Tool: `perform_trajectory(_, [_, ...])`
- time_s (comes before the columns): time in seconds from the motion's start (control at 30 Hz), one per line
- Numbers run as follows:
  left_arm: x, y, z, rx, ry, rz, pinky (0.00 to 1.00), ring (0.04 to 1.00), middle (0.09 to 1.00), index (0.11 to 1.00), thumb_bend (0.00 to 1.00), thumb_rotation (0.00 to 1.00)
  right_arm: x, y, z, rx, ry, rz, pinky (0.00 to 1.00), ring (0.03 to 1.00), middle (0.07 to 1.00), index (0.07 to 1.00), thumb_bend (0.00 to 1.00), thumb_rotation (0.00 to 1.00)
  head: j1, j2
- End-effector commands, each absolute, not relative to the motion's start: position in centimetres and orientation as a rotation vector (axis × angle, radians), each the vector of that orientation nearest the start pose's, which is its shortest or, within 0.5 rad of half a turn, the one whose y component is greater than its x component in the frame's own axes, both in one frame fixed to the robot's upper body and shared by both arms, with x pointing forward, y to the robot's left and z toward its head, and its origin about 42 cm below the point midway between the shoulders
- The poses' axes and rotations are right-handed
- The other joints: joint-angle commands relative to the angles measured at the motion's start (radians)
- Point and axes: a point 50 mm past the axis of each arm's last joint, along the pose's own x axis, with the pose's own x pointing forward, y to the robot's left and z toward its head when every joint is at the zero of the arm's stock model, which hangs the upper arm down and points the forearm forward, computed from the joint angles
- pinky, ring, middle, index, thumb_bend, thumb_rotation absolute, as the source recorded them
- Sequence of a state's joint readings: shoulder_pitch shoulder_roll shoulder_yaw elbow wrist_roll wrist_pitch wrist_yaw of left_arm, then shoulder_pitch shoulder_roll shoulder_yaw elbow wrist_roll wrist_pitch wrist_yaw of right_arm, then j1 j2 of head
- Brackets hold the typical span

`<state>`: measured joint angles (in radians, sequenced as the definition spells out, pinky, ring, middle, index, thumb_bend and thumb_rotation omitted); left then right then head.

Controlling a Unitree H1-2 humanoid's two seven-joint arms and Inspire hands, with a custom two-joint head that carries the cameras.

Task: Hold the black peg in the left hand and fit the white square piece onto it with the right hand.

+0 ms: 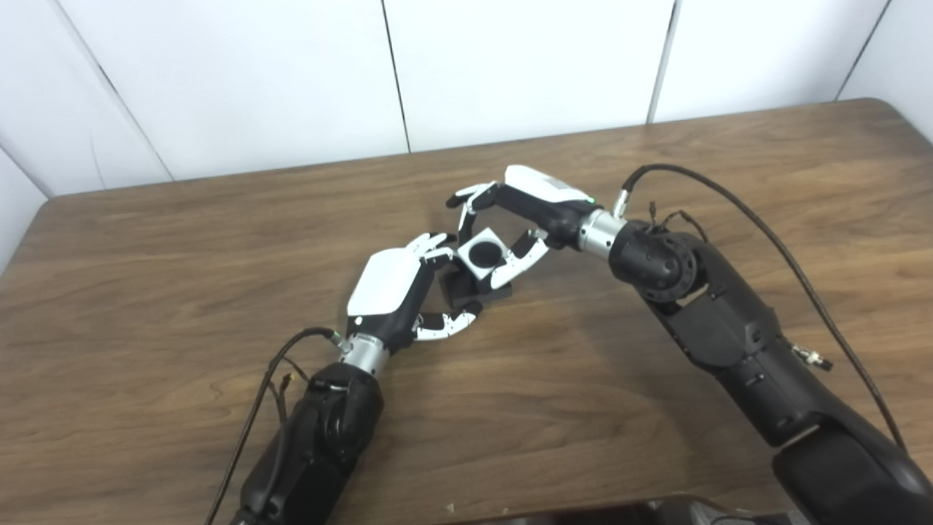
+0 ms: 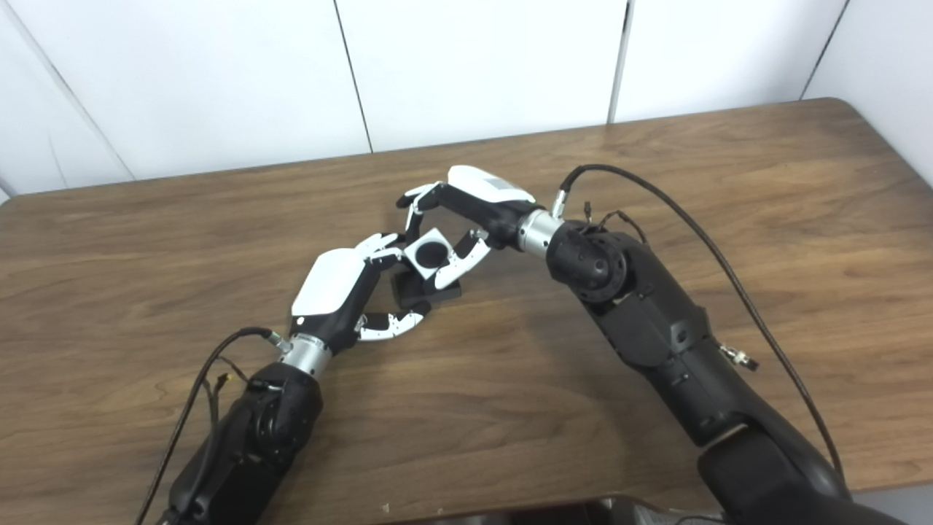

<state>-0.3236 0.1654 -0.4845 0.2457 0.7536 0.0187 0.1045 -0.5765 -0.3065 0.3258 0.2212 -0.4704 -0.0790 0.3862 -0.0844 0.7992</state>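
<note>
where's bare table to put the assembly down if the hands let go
Bare wood lies along the wall side of the table, on its left end, at the far right corner, and near the front edge between the two forearms. The middle is crowded: left hand, right hand, white square piece, black peg.

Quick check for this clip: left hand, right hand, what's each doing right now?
Left hand: open beside the black peg.
Right hand: shut on the white square piece, seated over the peg.

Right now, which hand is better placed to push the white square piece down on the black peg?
The right hand. Its fingers already grip the white square piece above the black peg, while the left hand is open beside the peg's base.
</note>
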Motion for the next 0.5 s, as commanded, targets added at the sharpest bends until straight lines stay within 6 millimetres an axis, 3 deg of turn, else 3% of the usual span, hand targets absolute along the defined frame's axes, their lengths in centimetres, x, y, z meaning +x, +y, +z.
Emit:
perform_trajectory(0.0, [33.9, 13.8, 8.0, 1.078, -0.133, -0.478, 0.83, 0.926, 0.900, 0.626, 0.72, 0.29, 44.8, -19.7, 24.4, -0.998, -0.348, 0.558, 0.80, 0.893, 0.858, 0.493, 0.52, 0.16, -0.001, 0.000])
perform_trajectory(0.3, [34.0, 13.8, 8.3, 1.083, -0.131, -0.474, 0.84, 0.928, 0.906, 0.629, 0.72, 0.29, 44.5, -20.5, 23.3, -1.007, -0.335, 0.556, 0.78, 0.883, 0.848, 0.493, 0.52, 0.16, 0.003, 0.006])
perform_trajectory(0.43, [34.1, 13.8, 8.4, 1.083, -0.130, -0.473, 0.84, 0.929, 0.907, 0.632, 0.71, 0.29, 44.5, -20.5, 23.0, -1.022, -0.329, 0.572, 0.88, 0.876, 0.848, 0.496, 0.52, 0.16, 0.004, 0.007])
perform_trajectory(0.47, [34.1, 13.8, 8.4, 1.083, -0.131, -0.472, 0.84, 0.928, 0.906, 0.631, 0.71, 0.29, 44.5, -20.5, 22.9, -1.032, -0.325, 0.580, 0.89, 0.876, 0.851, 0.534, 0.59, 0.20, 0.004, 0.007])
